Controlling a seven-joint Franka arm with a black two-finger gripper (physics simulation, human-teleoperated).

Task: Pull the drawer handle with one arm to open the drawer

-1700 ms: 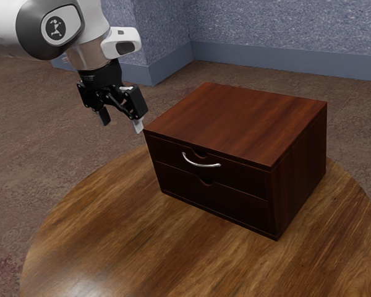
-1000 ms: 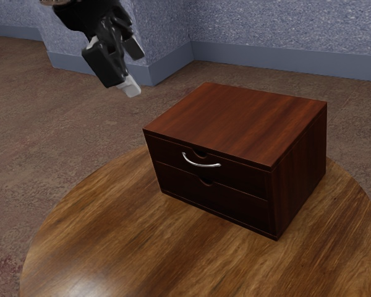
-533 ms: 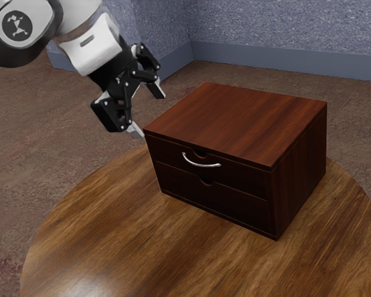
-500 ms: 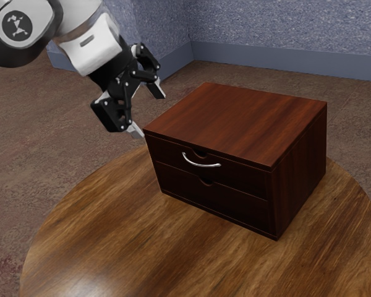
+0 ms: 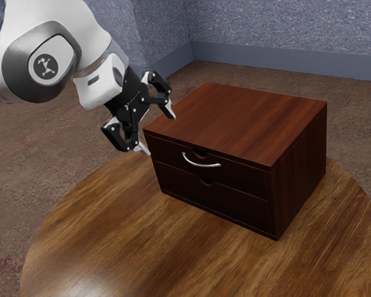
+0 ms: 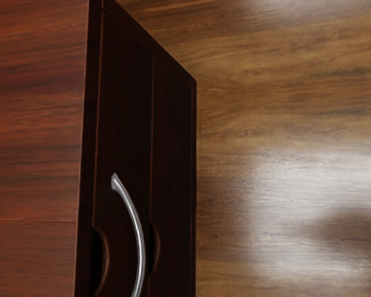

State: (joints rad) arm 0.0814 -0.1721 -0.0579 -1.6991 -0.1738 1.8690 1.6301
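Observation:
A dark wooden cabinet with two drawers stands on the round wooden table. The top drawer carries a curved silver handle and sits flush with the cabinet front, as does the lower drawer. My gripper is open, its fingers spread wide, just off the cabinet's upper front corner at the exterior view's left. It holds nothing and hangs left of the handle. In the wrist view the handle lies along the drawer front, with the cabinet top beside it.
Bare tabletop stretches in front of the cabinet. Brown carpet surrounds the table, and a blue-grey wall with a skirting board runs behind.
My hand has come down and toward the exterior view's right, from above the floor to the cabinet's front corner. The fingers have stayed spread. The drawers have not moved.

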